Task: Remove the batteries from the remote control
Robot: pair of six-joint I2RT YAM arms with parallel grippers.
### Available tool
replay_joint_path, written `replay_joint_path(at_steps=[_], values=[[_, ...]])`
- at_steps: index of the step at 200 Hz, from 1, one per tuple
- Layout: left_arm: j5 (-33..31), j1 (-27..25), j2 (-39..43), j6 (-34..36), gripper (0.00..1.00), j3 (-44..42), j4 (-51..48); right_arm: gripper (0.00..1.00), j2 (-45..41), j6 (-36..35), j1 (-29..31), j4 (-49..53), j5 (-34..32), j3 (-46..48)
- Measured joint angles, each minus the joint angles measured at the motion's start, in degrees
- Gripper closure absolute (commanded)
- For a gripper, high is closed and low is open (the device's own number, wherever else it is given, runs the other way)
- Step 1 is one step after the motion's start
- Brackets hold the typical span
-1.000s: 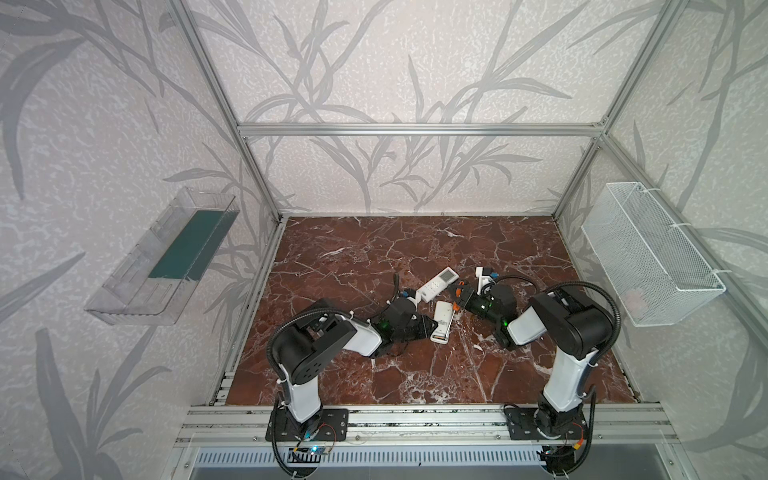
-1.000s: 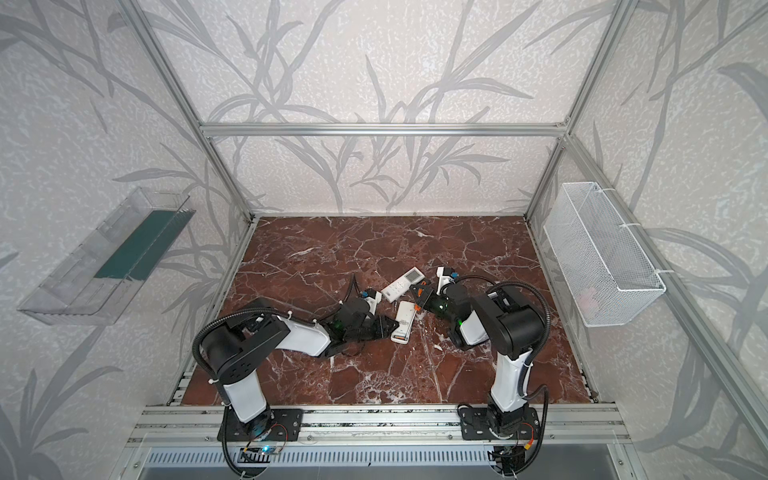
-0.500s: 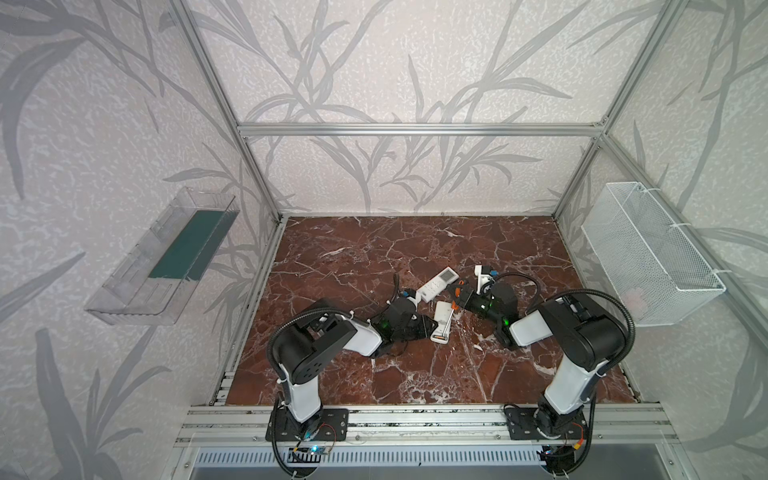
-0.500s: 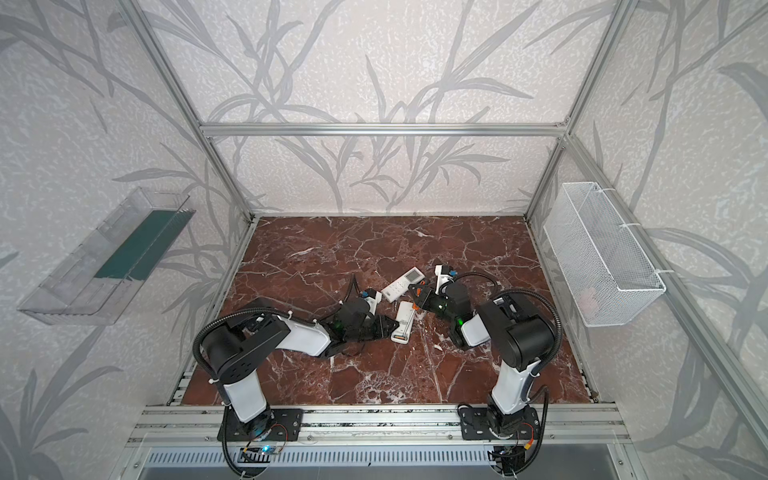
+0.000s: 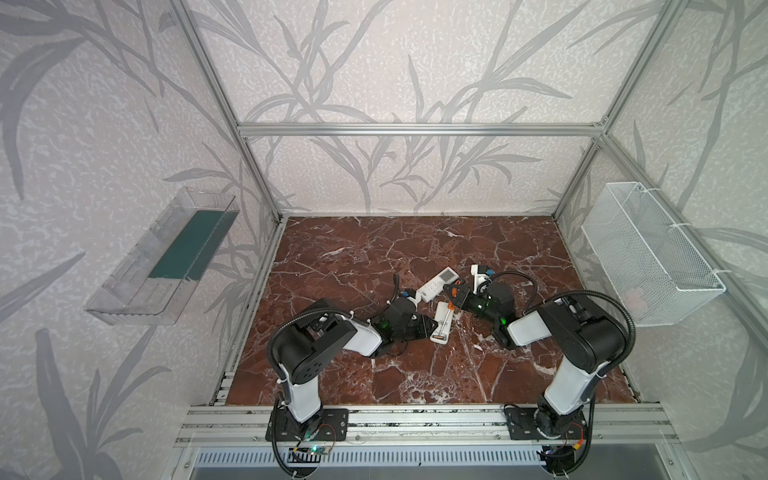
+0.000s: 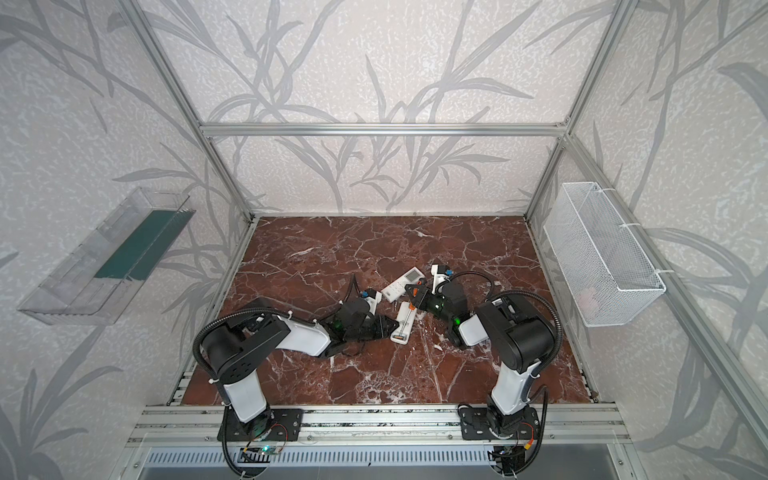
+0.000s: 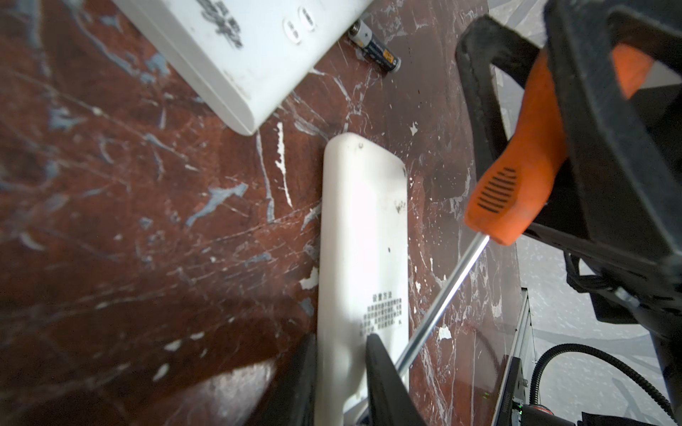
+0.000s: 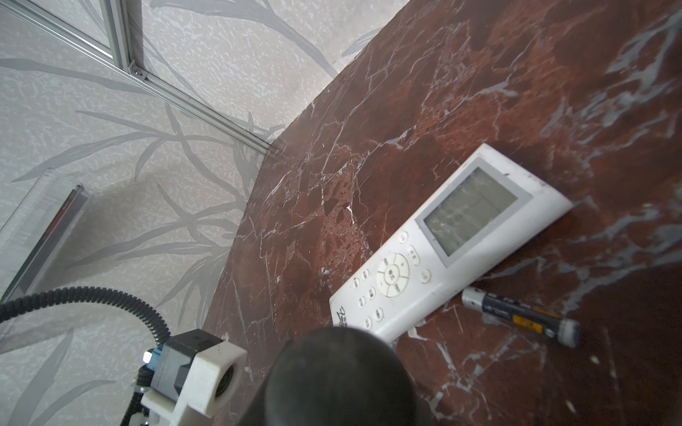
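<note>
One battery (image 8: 520, 317) is already out: it lies loose on the bench (image 5: 353, 257), just beside the face-up second remote (image 8: 435, 258) and apart from both arms. The work in hand looks to be the remote (image 7: 363, 239) lying back up. The left fingers (image 7: 383, 383) are closed on one end of it, both at its left long edge, pinning it to the bench. The right fingers (image 7: 476, 92) are clamped on the orange handle of a screwdriver (image 7: 516, 191), whose shaft slants down to that same end. The tip and the battery bay are hidden behind the left fingers, so whether the cover is off, or any cell is inside, can't be told. Left to do, probably: pry out whatever this remote holds; no other loose batteries show
</note>
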State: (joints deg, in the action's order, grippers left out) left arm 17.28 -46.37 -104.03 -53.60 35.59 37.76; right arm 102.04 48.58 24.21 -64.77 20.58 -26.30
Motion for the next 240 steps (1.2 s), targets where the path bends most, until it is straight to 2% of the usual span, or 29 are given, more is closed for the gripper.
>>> replay_joint_path(at_steps=[126, 197, 220, 240], values=[[0.31, 0.11, -0.02, 0.02, 0.74, 0.04, 0.00, 1.00, -5.27, -1.95, 1.79, 4.37, -0.85, -0.22], [0.39, 0.15, -0.02, 0.02, 0.74, 0.04, 0.00, 1.00, -11.06, -6.49, 2.80, 11.98, -1.07, -0.22], [0.55, 0.26, -0.02, 0.07, 0.74, 0.04, -0.02, 1.00, -15.58, -7.82, 3.15, 15.67, -1.53, 0.22], [0.76, 0.44, -0.02, 0.26, 0.74, 0.09, -0.20, 1.00, -23.74, -10.75, 4.68, 21.94, -2.73, 1.01]])
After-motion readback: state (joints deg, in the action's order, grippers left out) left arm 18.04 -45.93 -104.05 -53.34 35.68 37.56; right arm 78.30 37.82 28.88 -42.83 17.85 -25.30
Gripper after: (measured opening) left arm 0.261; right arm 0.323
